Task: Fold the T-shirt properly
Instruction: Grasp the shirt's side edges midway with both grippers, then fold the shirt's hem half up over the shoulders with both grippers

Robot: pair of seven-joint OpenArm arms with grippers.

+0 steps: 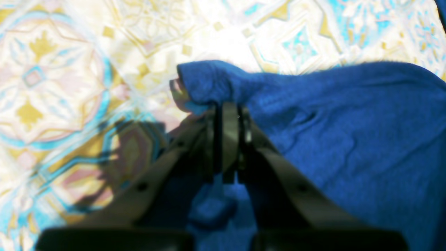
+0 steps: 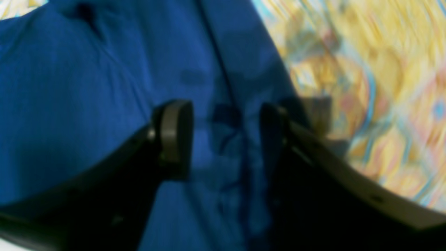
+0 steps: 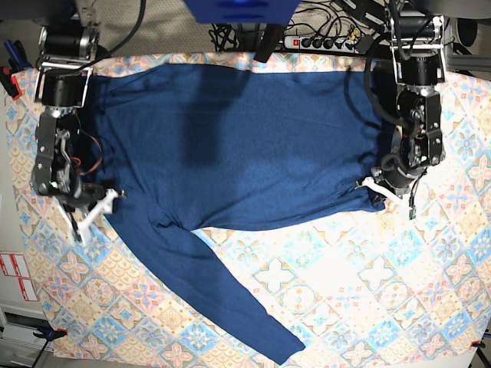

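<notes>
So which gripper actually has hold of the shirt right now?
The left gripper, jaws pinched shut on the T-shirt hem corner; the right gripper hangs open above the fabric.

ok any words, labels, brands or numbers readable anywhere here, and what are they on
None can be read.
Dark navy-blue long-sleeved knit T-shirt: plain fabric, no print or tag showing.
Pastel patterned tablecloth: only ornamental tile motifs, no lettering.
White stickers with red markings at the left edge of the base view: too small and blurred to read.
Black power strip at the top: no legible marking.
Both wrist views are blurred and show no text.
</notes>
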